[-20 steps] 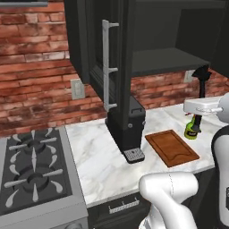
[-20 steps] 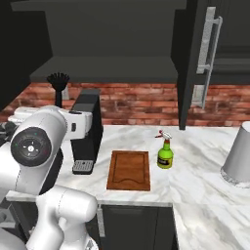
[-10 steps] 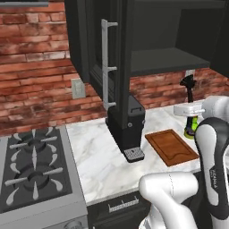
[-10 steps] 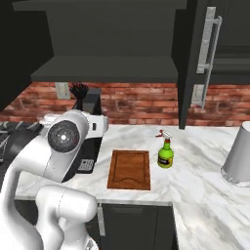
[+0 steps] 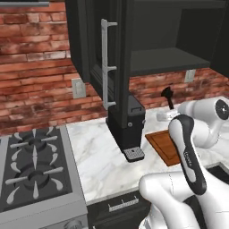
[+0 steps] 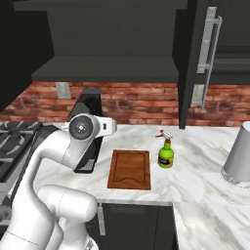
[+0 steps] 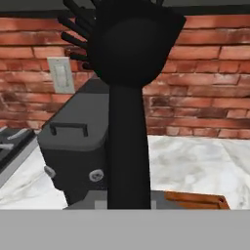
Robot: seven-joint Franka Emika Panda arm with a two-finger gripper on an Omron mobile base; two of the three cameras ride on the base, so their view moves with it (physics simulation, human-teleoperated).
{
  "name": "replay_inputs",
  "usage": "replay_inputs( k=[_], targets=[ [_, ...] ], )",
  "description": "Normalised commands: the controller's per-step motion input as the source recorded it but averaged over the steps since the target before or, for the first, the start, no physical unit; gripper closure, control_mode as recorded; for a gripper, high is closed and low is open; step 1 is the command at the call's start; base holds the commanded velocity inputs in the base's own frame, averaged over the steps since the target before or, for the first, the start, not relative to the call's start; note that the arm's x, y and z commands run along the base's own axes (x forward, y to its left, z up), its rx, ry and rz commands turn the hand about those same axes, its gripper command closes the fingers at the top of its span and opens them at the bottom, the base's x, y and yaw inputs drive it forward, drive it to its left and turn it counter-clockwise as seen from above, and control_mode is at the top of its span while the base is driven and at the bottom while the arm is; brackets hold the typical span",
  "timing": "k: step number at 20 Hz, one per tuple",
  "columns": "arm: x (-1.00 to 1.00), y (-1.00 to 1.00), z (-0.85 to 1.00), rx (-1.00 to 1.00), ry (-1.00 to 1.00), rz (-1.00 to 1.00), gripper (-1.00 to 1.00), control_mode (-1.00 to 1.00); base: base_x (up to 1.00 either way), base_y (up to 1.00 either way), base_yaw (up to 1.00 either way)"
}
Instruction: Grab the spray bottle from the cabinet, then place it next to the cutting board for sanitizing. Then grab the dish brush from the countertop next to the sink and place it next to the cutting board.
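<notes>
Marble, white with grey veins, forms the counter [image 6: 195, 190] that runs across the middle of the right base view, with a red brick wall [image 6: 141, 102] behind it. Black cabinet [image 6: 107, 44] stands open at the top of that frame, its dark shelf bare, and its door with the silver bar handle [image 6: 207, 56] hangs at the upper right. Centre of the frame, the board [image 6: 130, 168] lies flat on the counter, and the green spray bottle [image 6: 166, 154] stands upright just beside its right edge. A grey cylinder [image 6: 239, 158] sits at the far right edge.

Left base view adds a stove [image 5: 33, 170] at lower left and a wall outlet [image 5: 78, 88] on the brick. The coffee machine [image 5: 129, 123] stands mid-frame, and the board shows partly behind the white arm. The brush [image 5: 169, 97] rises upright just above the arm at centre right.

Hand view shows the brush close up, its black handle running up the middle to a bristled head at the top. The claw is pressed together, pinching the brush, with the coffee machine at lower left and a corner of the board at lower right.
</notes>
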Motion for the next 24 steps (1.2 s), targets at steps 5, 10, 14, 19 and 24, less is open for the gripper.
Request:
replay_inputs(
  k=[5,10,14,19,24],
  targets=[
    [0.24,-0.46,-0.45,0.0,0.28,0.09,1.0,-1.0,0.0,0.0,0.0],
    [0.0,-0.34,-0.38,-0.03,0.11,0.11,1.0,-1.0,0.0,0.0,0.0],
    [0.0,-0.21,-0.32,-0.13,0.01,0.13,1.0,-1.0,0.0,0.0,0.0],
    [0.0,-0.12,-0.18,-0.31,0.06,0.06,1.0,-1.0,0.0,0.0,0.0],
    [0.0,-0.15,-0.57,-0.28,0.26,0.04,1.0,-1.0,0.0,0.0,0.0]
  ],
)
